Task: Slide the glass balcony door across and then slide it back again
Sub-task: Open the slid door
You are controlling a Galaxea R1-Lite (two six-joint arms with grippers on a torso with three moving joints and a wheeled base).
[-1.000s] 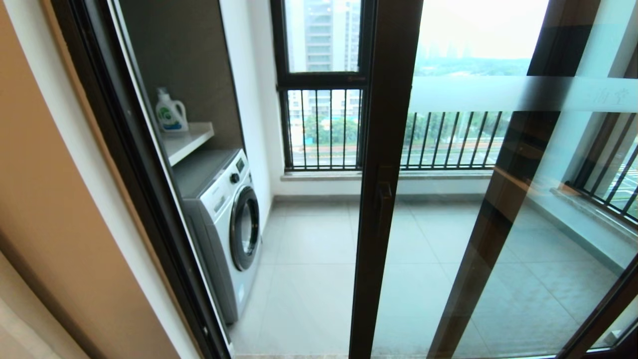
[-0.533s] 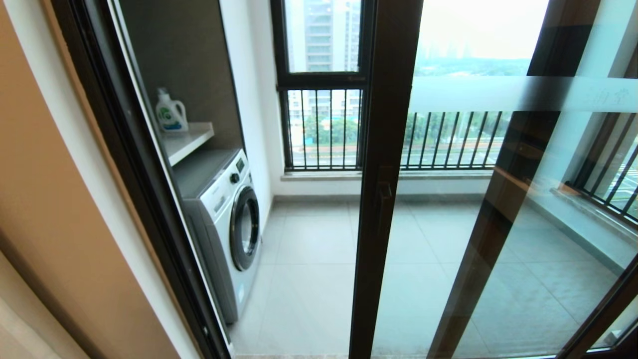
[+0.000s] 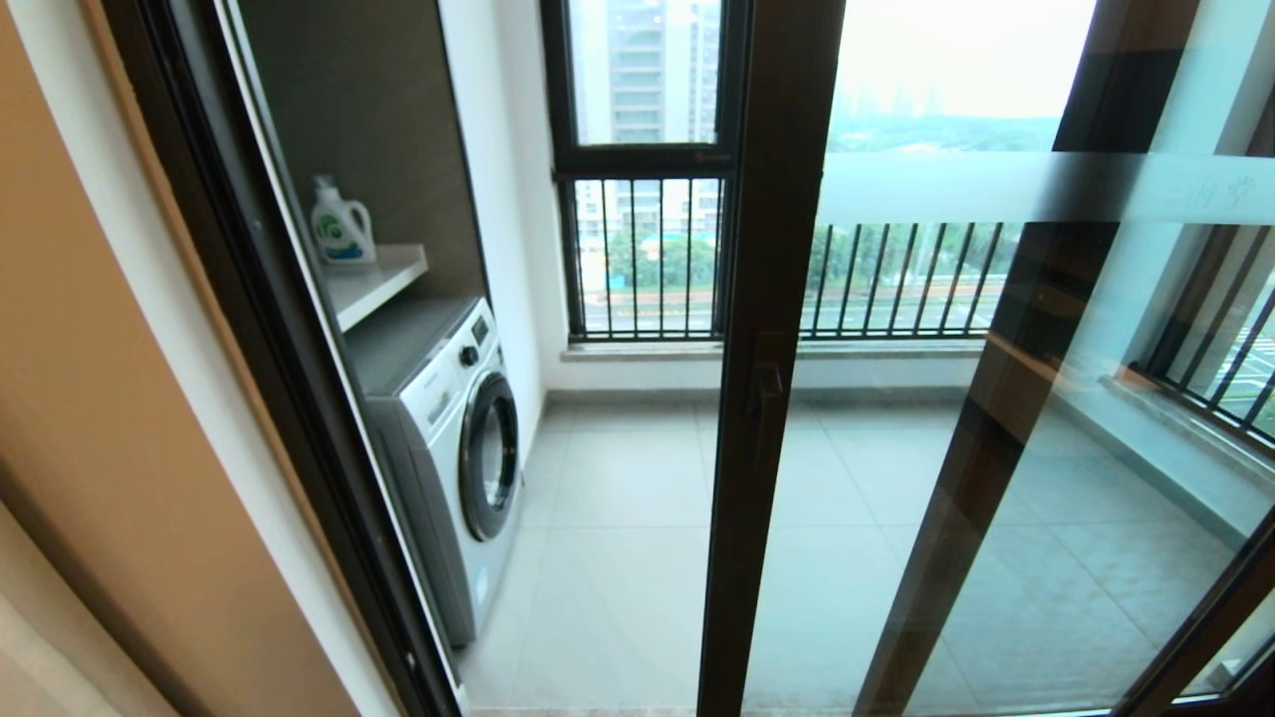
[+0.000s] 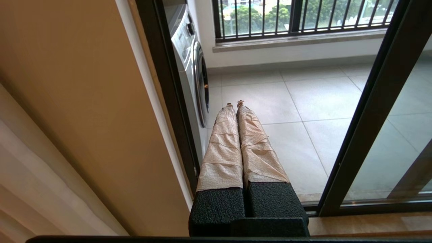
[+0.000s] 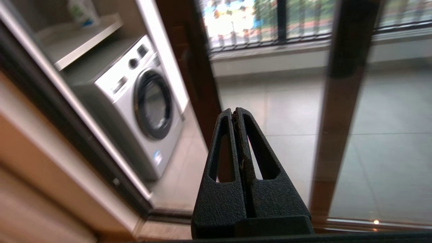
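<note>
The glass balcony door [image 3: 772,299] stands right of an open gap, its dark brown leading stile upright at the middle of the head view with a handle [image 3: 765,398]. Its frosted band [image 3: 996,187] carries two faint characters at the far right. Neither gripper shows in the head view. In the left wrist view my left gripper [image 4: 235,103] is shut and empty, its tape-wrapped fingers aimed into the gap, left of the door stile [image 4: 371,118] and apart from it. My right gripper [image 5: 235,111] is shut and empty, just before the door stile [image 5: 199,74].
A white washing machine [image 3: 453,438] stands inside the balcony at the left, under a shelf with a detergent bottle [image 3: 342,224]. The fixed dark door jamb [image 3: 259,329] and a tan wall bound the gap's left side. A second brown stile [image 3: 996,418] shows behind the glass. Black railing bars [image 3: 647,254] close the far window.
</note>
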